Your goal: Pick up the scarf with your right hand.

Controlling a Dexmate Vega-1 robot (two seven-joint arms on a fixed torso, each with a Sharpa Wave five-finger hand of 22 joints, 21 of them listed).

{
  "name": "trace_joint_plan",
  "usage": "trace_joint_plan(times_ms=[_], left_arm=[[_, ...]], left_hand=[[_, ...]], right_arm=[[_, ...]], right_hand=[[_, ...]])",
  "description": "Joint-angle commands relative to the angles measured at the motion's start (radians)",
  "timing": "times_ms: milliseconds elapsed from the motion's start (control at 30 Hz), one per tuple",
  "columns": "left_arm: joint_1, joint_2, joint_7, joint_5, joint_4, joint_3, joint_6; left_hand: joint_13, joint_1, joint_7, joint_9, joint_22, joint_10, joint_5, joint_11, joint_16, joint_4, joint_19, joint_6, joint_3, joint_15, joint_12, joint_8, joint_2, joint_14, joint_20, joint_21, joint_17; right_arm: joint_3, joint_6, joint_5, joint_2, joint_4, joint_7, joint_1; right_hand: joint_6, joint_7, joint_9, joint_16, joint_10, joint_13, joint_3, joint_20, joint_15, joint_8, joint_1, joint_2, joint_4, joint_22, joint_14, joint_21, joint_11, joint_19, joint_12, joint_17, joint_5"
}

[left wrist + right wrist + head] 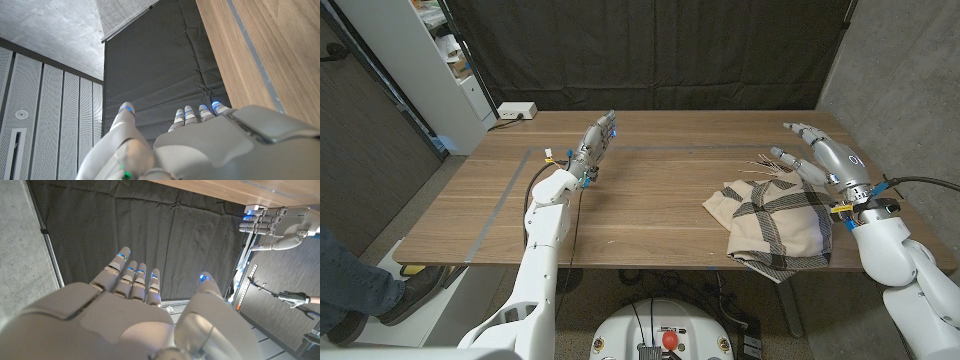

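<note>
Right hand [825, 157] hovers, fingers [798, 130] spread wide and empty, above the plaid scarf [775, 225] bunched just below its fingertips.

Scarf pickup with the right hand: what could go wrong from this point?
The scarf is a loose folded heap at the table's near edge; a shallow grasp might lift only one layer, or drag it off the edge. The right hand hovers open beyond it, near the fringe, so its fingers may catch threads rather than cloth.

A beige scarf [775, 225] with dark plaid stripes lies crumpled at the table's near right edge.
</note>
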Motion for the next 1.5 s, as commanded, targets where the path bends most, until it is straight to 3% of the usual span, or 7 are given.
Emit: trace_joint_plan(times_ms=[33, 400, 733, 1100, 1233, 1333, 1500], left_arm=[[-0.005, 0.002, -0.004, 0.002, 0.0, 0.007, 0.01], [-0.004, 0.004, -0.002, 0.011, -0.005, 0.01, 0.019], [-0.017, 0.007, -0.007, 0.012, 0.021, 0.006, 0.015], [-0.037, 0.01, -0.013, 0.017, 0.042, 0.003, 0.013], [-0.043, 0.011, -0.016, 0.017, 0.051, -0.001, 0.008], [-0.049, 0.011, -0.018, 0.017, 0.061, -0.004, 0.007], [-0.066, 0.01, -0.024, 0.015, 0.091, -0.007, -0.003]], left_hand=[[0.004, 0.003, -0.002, 0.004, 0.002, 0.003, -0.005, 0.004, 0.004, -0.003, -0.047, 0.006, 0.002, -0.001, -0.001, 0.006, 0.008, 0.005, 0.002, 0.002, 0.002], [0.004, 0.003, -0.001, 0.004, 0.002, 0.001, -0.005, 0.004, 0.004, -0.003, -0.048, 0.006, 0.001, 0.001, -0.002, 0.005, 0.008, 0.005, 0.004, 0.002, 0.002], [0.004, 0.003, -0.002, 0.004, 0.002, 0.001, -0.005, 0.002, 0.004, -0.003, -0.047, 0.008, 0.001, 0.0, -0.002, 0.005, 0.008, 0.005, 0.007, 0.002, 0.002], [0.004, 0.003, 0.0, 0.004, 0.002, 0.0, -0.005, 0.005, 0.004, -0.003, -0.053, 0.009, 0.001, 0.008, -0.003, 0.005, 0.009, 0.005, 0.012, 0.001, 0.003], [0.004, 0.003, 0.0, 0.004, 0.002, -0.002, -0.005, 0.005, 0.004, -0.003, -0.053, 0.01, 0.001, 0.01, -0.004, 0.005, 0.009, 0.005, 0.012, 0.001, 0.003], [0.004, 0.003, 0.001, 0.004, 0.002, -0.002, -0.005, 0.006, 0.003, -0.003, -0.055, 0.011, 0.001, 0.01, -0.004, 0.005, 0.01, 0.004, 0.015, 0.0, 0.003], [0.004, 0.003, 0.001, 0.004, 0.002, -0.004, -0.005, 0.008, 0.003, -0.003, -0.056, 0.012, 0.001, 0.012, -0.004, 0.005, 0.01, 0.003, 0.018, 0.0, 0.003]], right_arm=[[-0.005, -0.053, -0.118, -0.029, -0.032, -0.059, -0.033], [-0.012, -0.092, -0.103, -0.05, -0.046, -0.041, -0.051], [-0.024, -0.13, -0.109, -0.063, -0.068, 0.002, -0.066], [-0.038, -0.178, -0.131, -0.071, -0.095, 0.04, -0.075], [-0.041, -0.187, -0.137, -0.074, -0.098, 0.04, -0.077], [-0.047, -0.199, -0.147, -0.073, -0.101, 0.037, -0.077], [-0.057, -0.217, -0.155, -0.074, -0.105, 0.046, -0.078]], right_hand=[[0.011, 0.002, 0.003, 0.0, 0.002, 0.006, -0.002, -0.002, -0.024, 0.0, 0.004, -0.013, -0.006, 0.005, 0.0, -0.002, -0.001, 0.01, -0.002, 0.002, 0.008], [0.013, -0.002, 0.003, -0.006, -0.001, 0.006, -0.005, 0.007, -0.011, -0.002, 0.002, -0.02, -0.008, 0.004, -0.007, -0.005, -0.004, 0.012, -0.006, 0.001, 0.016], [0.009, -0.013, 0.004, -0.007, -0.001, 0.007, -0.012, 0.07, 0.02, -0.007, -0.004, -0.032, -0.01, 0.004, 0.005, 0.002, -0.013, 0.05, -0.009, -0.001, 0.03], [0.044, -0.046, 0.004, -0.017, -0.022, 0.007, -0.021, 0.16, 0.097, 0.0, 0.012, -0.064, -0.027, 0.003, 0.005, -0.004, -0.037, 0.08, -0.018, -0.008, 0.051], [0.058, -0.061, 0.004, -0.021, -0.017, 0.008, -0.023, 0.192, 0.087, 0.002, 0.016, -0.07, -0.028, 0.003, -0.001, -0.014, -0.04, 0.063, -0.016, -0.009, 0.057], [0.084, -0.08, 0.004, -0.02, 0.002, 0.008, -0.025, 0.233, 0.082, 0.007, 0.016, -0.073, -0.026, 0.004, 0.005, -0.025, -0.057, 0.033, -0.008, -0.009, 0.065], [0.116, -0.101, 0.004, -0.019, 0.023, 0.009, -0.029, 0.24, 0.084, 0.015, 0.012, -0.076, -0.023, 0.004, 0.008, -0.033, -0.073, -0.006, -0.003, -0.009, 0.071]])
